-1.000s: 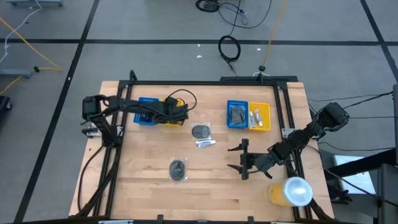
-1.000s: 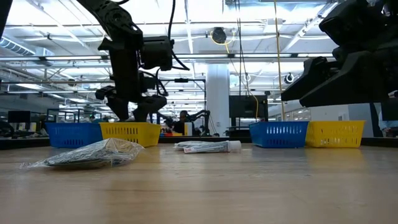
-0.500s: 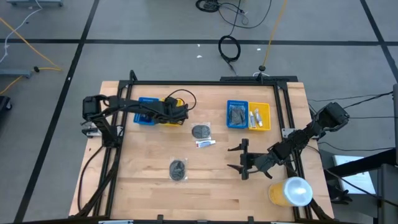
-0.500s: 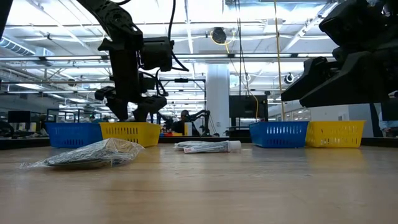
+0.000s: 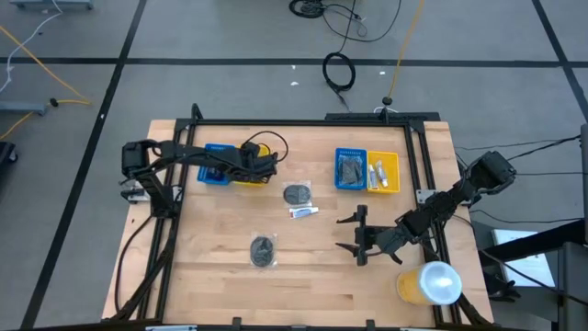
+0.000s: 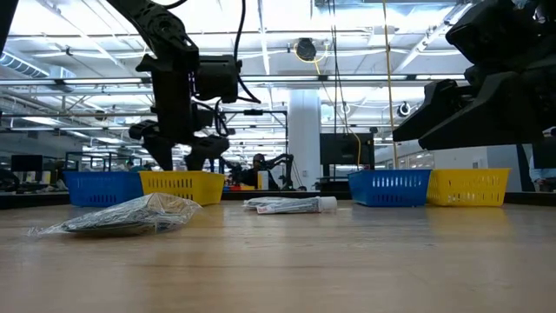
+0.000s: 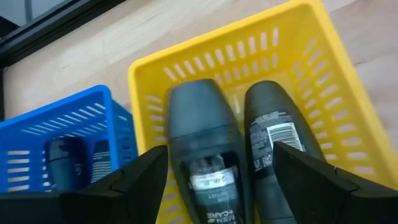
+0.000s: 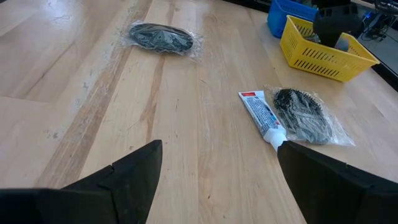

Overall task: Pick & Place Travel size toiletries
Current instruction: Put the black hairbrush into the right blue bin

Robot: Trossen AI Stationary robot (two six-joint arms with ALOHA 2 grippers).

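Two dark oval toiletries (image 7: 211, 155) lie flat together in the yellow tray (image 7: 336, 81).

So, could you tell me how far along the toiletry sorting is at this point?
Done: two dark oval pieces lie in the left yellow tray. In hand: nothing; the left gripper hovers open over that tray, and the right gripper waits open. Left: two wrapped discs and a white tube on the table.

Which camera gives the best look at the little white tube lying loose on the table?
The right wrist view: the white tube lies close and unobstructed, its red end and cap showing, beside a wrapped disc. The high view shows it only as a tiny sliver; the low view shows it side-on, far back. The left wrist view misses it.
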